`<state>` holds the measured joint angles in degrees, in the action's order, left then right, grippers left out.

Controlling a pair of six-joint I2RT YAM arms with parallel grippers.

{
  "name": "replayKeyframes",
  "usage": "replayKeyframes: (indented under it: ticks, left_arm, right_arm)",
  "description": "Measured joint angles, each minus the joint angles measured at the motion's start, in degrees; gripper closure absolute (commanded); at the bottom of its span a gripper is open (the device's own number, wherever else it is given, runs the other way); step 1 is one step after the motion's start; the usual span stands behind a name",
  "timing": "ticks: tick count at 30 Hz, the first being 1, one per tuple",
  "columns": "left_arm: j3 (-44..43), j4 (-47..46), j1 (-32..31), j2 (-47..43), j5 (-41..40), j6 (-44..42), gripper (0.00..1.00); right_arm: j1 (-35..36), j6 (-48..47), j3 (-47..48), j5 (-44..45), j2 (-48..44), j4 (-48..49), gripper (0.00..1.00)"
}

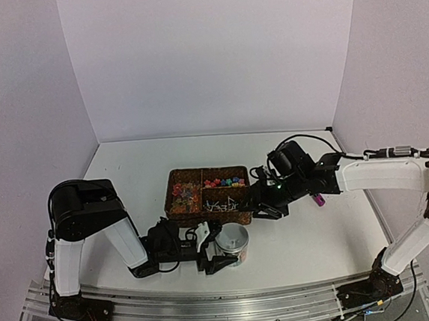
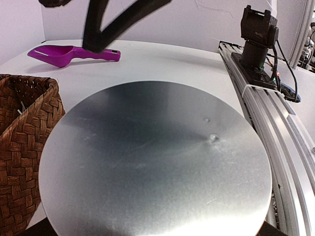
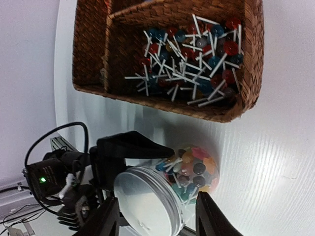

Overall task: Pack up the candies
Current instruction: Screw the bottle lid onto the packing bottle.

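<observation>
A clear jar [image 1: 231,243] with a silver lid [image 2: 155,162] stands just in front of the wicker basket [image 1: 173,181]. It holds mixed coloured candies [image 3: 194,169] and some lollipop sticks. My left gripper [image 1: 216,249] is shut on the jar, one dark finger [image 3: 133,147] lying along its side. Its own fingers are hidden in the left wrist view. More candies [image 1: 224,181] lie in the basket's far right compartment and orange-red ones [image 1: 182,201] in its left one. My right gripper [image 1: 267,205] is open and empty in the air by the right end of the basket.
The basket's near right compartment holds many white-stick lollipops [image 3: 187,54]. A magenta scoop [image 2: 74,53] lies on the table right of the basket, partly behind the right arm [image 1: 381,172]. The aluminium rail [image 1: 212,300] runs along the near edge.
</observation>
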<state>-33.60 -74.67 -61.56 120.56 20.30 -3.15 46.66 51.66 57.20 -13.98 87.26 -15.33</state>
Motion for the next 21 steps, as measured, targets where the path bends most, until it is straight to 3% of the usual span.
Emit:
replayKeyframes:
  ticks: [21]
  left_arm:
    - [0.34, -0.17, -0.15, -0.18, 0.02, -0.03, 0.2]
  right_arm:
    - [4.43, -1.74, 0.43, 2.02, 3.17, -2.7, 0.86]
